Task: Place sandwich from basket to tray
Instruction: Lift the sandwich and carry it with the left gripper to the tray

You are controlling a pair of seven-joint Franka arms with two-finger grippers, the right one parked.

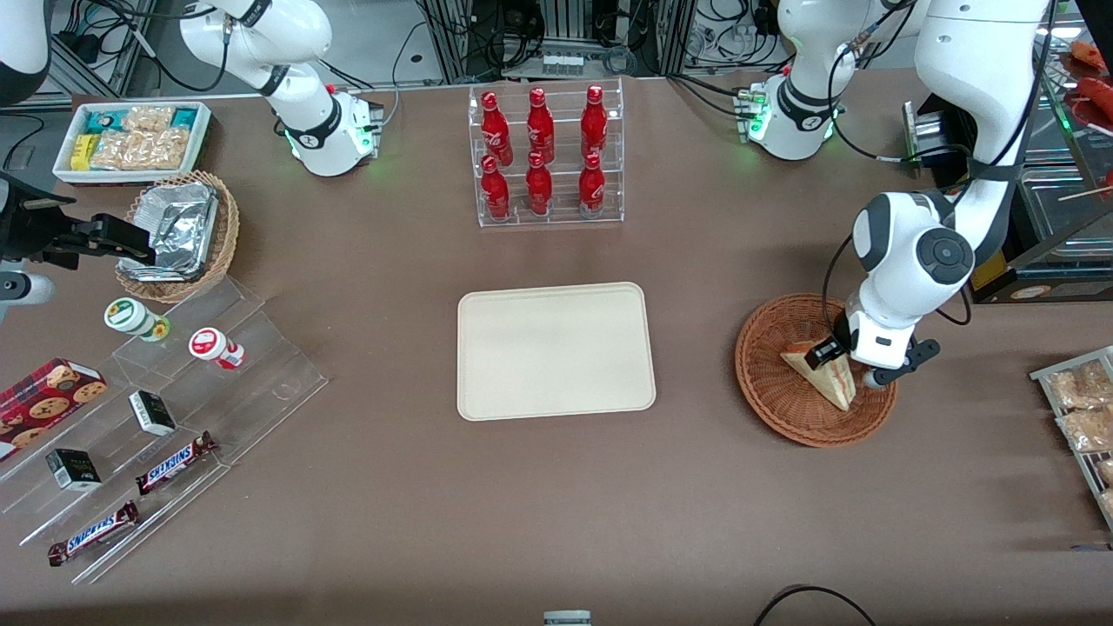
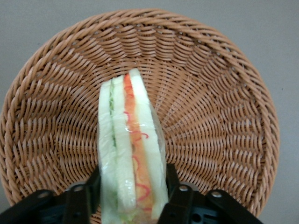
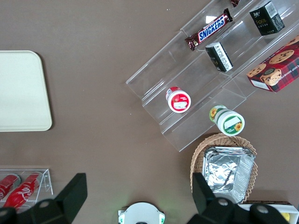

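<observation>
The sandwich [image 1: 822, 374] [image 2: 131, 149], a clear-wrapped wedge of pale bread with red, orange and green filling, stands on edge in the reddish-brown wicker basket [image 1: 769, 382] [image 2: 210, 116]. My left gripper [image 1: 848, 369] [image 2: 133, 186] is down in the basket, closing on the sandwich. Its black fingers [image 2: 93, 184] are beside both bread faces at the wide end. The cream tray [image 1: 555, 349] [image 3: 21, 88] lies bare at mid-table, beside the basket toward the parked arm's end.
A clear rack of red bottles [image 1: 548, 156] stands farther from the camera than the tray. Toward the parked arm's end are acrylic steps with snacks [image 1: 174, 409], a tan basket with foil containers [image 1: 178, 235] and a white snack bin [image 1: 130, 139]. Snack packets [image 1: 1083, 417] lie at the working arm's end.
</observation>
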